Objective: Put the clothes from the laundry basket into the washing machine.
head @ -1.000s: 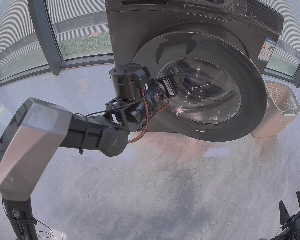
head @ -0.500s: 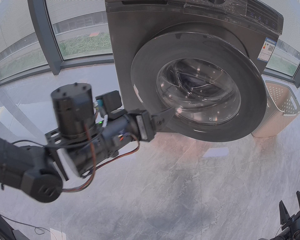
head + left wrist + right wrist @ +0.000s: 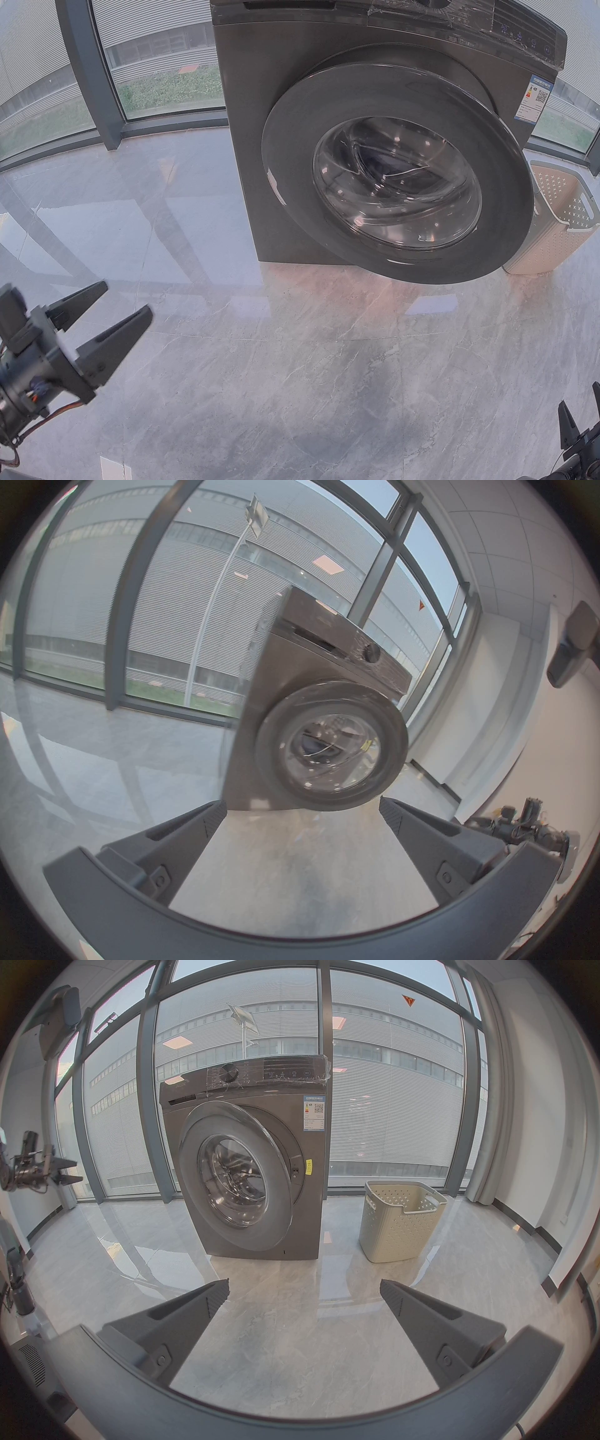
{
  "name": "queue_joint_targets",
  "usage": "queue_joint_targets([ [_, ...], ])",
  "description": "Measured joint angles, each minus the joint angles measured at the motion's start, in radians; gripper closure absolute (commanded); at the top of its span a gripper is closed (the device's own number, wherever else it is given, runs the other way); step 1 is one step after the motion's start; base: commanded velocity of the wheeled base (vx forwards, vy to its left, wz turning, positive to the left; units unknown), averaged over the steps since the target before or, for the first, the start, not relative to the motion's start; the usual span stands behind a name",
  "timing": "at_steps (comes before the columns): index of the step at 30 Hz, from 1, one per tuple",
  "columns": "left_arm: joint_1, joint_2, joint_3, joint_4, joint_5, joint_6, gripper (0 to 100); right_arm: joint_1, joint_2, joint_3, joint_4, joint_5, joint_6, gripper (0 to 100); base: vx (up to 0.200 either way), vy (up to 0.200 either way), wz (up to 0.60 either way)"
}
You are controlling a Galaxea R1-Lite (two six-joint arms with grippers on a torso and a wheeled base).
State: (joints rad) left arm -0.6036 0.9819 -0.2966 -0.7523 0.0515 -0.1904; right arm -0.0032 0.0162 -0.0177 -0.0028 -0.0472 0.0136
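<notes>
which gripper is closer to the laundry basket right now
Right. The right gripper is at the robot's right, on the same side as the laundry basket beside the washing machine. The left gripper is far over at the left.

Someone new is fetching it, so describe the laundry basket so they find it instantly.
Find the grey washing machine before the windows. On the floor to its right stands the laundry basket: beige plastic, open-topped, walls dotted with holes, unlike the dark, solid machine.

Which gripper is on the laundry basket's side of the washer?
The right gripper: it sits at the head view's right edge, as does the laundry basket; the left gripper is far left.
</notes>
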Motion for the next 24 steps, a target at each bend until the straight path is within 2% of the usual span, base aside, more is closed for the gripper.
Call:
queue_joint_targets([
  [7,0.187,-0.340,0.131,0.171,-0.024,0.023,0,0.000,0.000,0.000,0.000,0.001,-0.002,0,0.000,0.000,0.00],
  [13,0.364,-0.606,0.193,0.380,-0.062,0.037,0,-0.001,0.000,0.000,0.000,0.003,-0.004,0,0.000,0.000,0.00],
  [16,0.454,-0.716,0.230,0.523,-0.099,0.065,0,-0.001,0.000,0.000,0.000,0.004,-0.006,0,0.000,0.000,0.00],
  [20,0.533,-0.828,0.260,0.691,-0.126,0.107,0,-0.001,0.000,0.000,0.000,0.006,-0.005,0,0.000,0.000,0.00],
  [22,0.560,-0.873,0.266,0.739,-0.120,0.124,0,-0.001,0.000,0.000,-0.001,0.008,-0.004,0,0.000,0.000,0.00],
  [24,0.578,-0.906,0.269,0.757,-0.079,0.140,0,-0.001,0.000,0.000,-0.019,0.012,0.000,0,0.000,0.000,0.00],
])
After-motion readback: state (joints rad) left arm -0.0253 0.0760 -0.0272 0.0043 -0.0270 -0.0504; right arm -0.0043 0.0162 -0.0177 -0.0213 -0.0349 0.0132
